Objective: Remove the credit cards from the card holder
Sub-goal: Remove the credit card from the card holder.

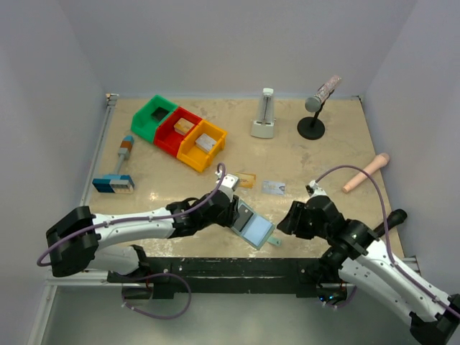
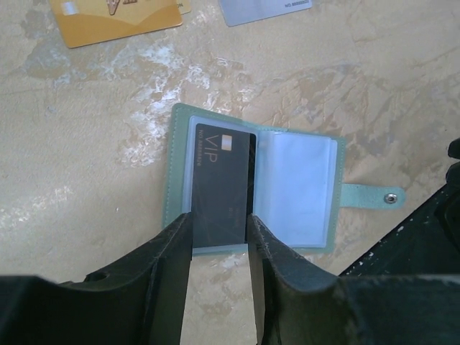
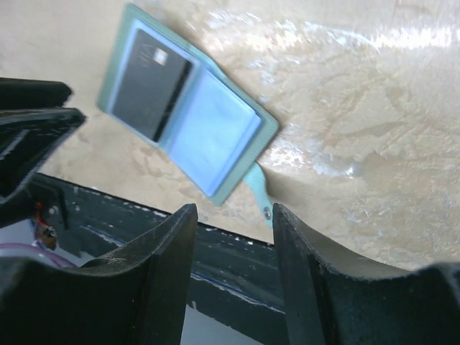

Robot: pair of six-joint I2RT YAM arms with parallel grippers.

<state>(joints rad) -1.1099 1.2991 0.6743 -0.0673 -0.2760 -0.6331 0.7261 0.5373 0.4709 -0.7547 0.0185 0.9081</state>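
Note:
The light teal card holder (image 1: 256,231) lies open near the table's front edge. In the left wrist view the card holder (image 2: 300,188) holds a dark card marked VIP (image 2: 220,180) in its left sleeve; the right sleeve looks empty. My left gripper (image 2: 219,231) is open, its fingertips at either side of the dark card's near end. An orange-gold credit card (image 1: 246,179) and a pale blue-grey credit card (image 1: 273,187) lie loose on the table behind the holder. My right gripper (image 3: 231,215) is open and empty, close to the holder's side tab (image 3: 259,192).
Green (image 1: 153,117), red (image 1: 177,129) and orange (image 1: 202,144) bins stand at the back left, two with small blocks. A blue-and-white block with a handle (image 1: 115,180) lies far left. A white stand (image 1: 264,115), a black-based stand (image 1: 314,115) and a pink stick (image 1: 365,173) are at the back and right. A black rail (image 1: 237,267) edges the front.

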